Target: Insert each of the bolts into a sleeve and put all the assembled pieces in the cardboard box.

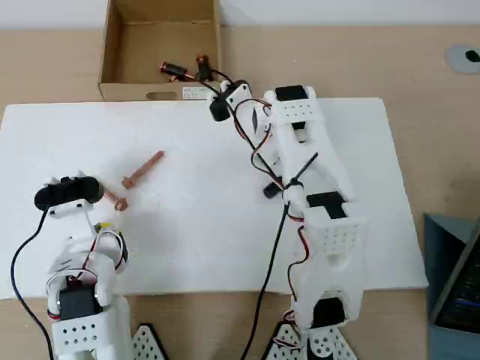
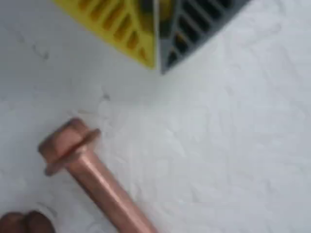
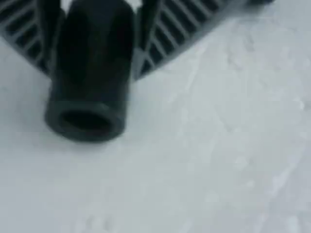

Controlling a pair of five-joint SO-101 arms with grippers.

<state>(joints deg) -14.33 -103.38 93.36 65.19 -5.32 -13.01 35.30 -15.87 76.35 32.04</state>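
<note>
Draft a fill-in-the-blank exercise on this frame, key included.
The ___ gripper holds the black cylindrical plastic sleeve.
___ loose copper flanged metal bolts lie on the white foam mat.
The brown cardboard box holds ___ assembled bolt-and-sleeve pieces.
Missing: right; two; two.

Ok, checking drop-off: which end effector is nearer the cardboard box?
Right. Right end effector, gripping a sleeve, is beside the cardboard box; left end effector far off by a bolt.
</note>
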